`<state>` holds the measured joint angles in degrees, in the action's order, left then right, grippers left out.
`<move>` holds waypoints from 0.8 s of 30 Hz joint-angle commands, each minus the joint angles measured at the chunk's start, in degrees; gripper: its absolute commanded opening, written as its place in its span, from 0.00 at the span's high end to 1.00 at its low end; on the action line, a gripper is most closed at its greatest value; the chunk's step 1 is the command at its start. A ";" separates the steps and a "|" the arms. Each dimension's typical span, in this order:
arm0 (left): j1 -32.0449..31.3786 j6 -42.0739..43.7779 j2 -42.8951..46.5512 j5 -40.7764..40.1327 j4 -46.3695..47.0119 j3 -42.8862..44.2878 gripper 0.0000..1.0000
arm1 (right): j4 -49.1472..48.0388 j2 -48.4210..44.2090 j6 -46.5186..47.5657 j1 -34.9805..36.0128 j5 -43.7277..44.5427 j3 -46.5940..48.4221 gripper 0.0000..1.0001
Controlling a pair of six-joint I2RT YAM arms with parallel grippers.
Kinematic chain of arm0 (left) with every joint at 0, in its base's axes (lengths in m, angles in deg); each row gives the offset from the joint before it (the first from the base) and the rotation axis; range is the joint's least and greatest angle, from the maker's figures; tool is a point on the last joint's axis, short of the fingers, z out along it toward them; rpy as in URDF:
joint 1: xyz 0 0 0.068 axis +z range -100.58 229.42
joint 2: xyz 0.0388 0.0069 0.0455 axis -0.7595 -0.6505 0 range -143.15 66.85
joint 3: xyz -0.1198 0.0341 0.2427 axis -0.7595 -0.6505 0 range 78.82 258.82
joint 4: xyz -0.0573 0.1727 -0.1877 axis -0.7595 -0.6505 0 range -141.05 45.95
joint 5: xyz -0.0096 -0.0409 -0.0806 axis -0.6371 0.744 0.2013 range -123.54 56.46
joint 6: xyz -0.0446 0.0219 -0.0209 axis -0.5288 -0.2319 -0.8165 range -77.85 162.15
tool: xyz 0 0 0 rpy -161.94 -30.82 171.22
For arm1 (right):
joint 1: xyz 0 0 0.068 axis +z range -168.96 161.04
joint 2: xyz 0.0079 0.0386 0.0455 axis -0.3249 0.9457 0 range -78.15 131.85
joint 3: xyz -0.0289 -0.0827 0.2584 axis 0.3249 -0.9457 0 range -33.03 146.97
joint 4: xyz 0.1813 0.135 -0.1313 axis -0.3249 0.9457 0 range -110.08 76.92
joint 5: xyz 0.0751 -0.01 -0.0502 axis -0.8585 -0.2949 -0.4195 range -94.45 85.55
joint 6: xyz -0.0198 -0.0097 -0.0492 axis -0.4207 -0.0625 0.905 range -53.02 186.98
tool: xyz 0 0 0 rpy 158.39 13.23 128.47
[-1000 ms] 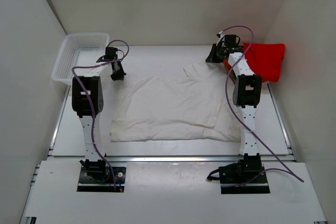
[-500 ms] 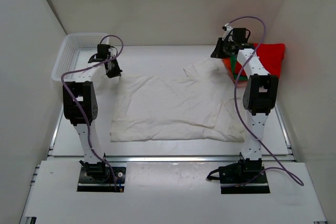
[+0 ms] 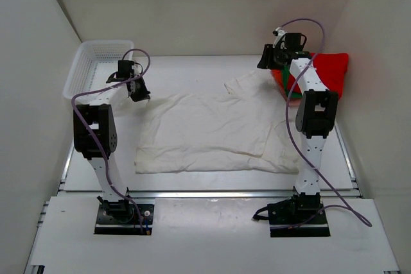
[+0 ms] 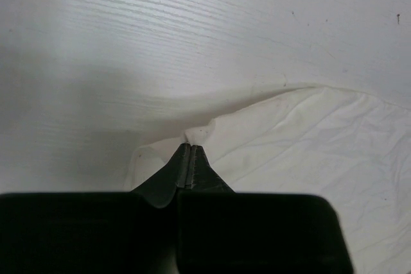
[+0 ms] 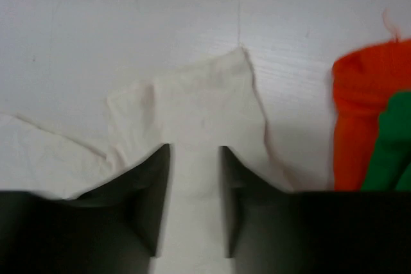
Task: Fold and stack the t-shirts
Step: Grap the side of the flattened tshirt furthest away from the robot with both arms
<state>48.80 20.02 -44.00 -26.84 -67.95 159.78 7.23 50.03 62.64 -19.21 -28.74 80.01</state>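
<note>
Both arms' elbows have swung outward since the earlier frames, their grippers keeping to the far corners. Pressed together, the left gripper point(image 4: 191, 152) seems to nip the corner of the white t-shirt point(image 4: 308, 152) at its tips, though the pinch is hard to confirm. Spread apart, the right gripper point(image 5: 192, 181) hangs over a sleeve, with the orange t-shirt point(image 5: 359, 107) and green t-shirt point(image 5: 393, 139) to its right and the red t-shirt point(image 3: 331, 72) beyond. By my reading the white t-shirt is not yet folded; the other three already lie folded and stacked.
</note>
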 commanded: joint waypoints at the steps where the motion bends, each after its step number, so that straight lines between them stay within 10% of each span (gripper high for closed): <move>1: -0.87 -0.64 3.97 1.74 1.66 -0.98 1.00 | 1.42 8.91 0.57 1.66 3.71 14.28 0.56; 5: -1.31 -1.07 4.85 2.18 2.63 -2.48 1.00 | -5.14 16.30 -4.25 1.48 2.34 18.62 0.19; 14: -1.31 -1.51 5.38 3.32 3.86 -3.28 1.00 | 0.55 27.21 -11.66 0.34 -7.16 27.96 0.12; 16: -1.31 -1.51 5.46 3.06 3.95 -3.45 1.00 | 0.46 27.03 -11.04 0.34 -8.39 26.37 0.24; 18: -1.22 -1.51 5.99 2.88 4.12 -4.06 1.00 | 1.69 26.68 -10.96 0.78 -8.67 26.80 0.61; 20: -1.05 -1.86 6.35 3.23 4.30 -4.68 1.00 | 2.31 26.33 -9.73 1.21 -8.93 26.36 0.78; 24: -0.70 -1.86 6.43 3.67 4.56 -5.21 1.00 | 2.48 25.54 -10.08 1.04 -11.13 26.62 0.94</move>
<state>47.82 18.49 -42.01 -24.65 -64.74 155.24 9.73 76.52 52.59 -18.60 -37.05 106.65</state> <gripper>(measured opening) 0.022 0.101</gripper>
